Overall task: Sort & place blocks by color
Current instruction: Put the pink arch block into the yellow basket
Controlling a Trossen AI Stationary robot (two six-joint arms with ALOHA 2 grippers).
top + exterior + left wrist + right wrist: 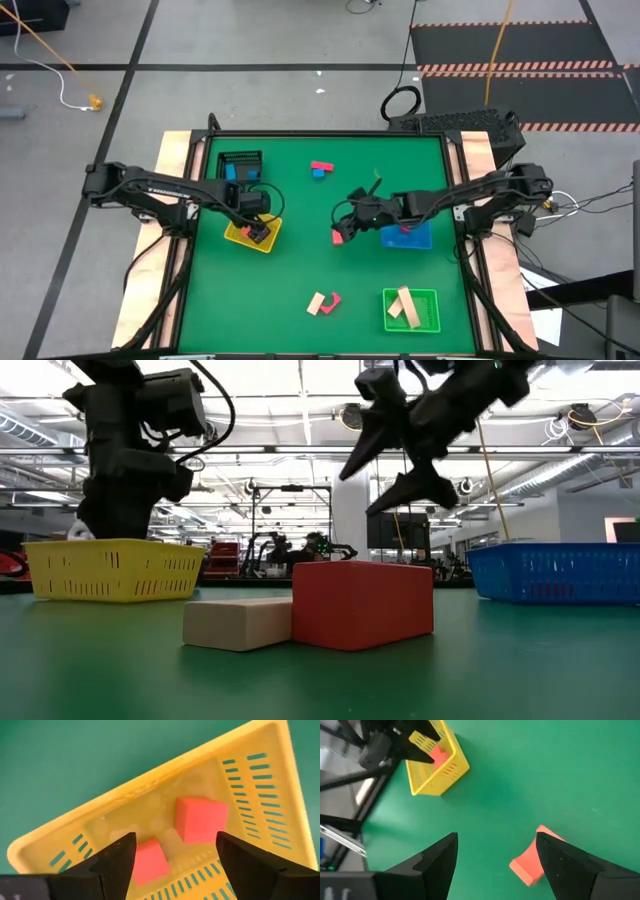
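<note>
My left gripper is open and hovers over the yellow tray, pointing down. Two red cubes lie on the tray's floor below its fingers, untouched. My right gripper is open too, raised above the table's middle, left of the blue tray. A red block lies flat on the green mat just under its one finger, and the finger hides part of it. It shows in the high view as well.
A red and a blue block lie toward the far edge. A tan block and a red block touch near the near edge. The black tray holds two blue pieces, the green tray tan bars, the blue tray something pink.
</note>
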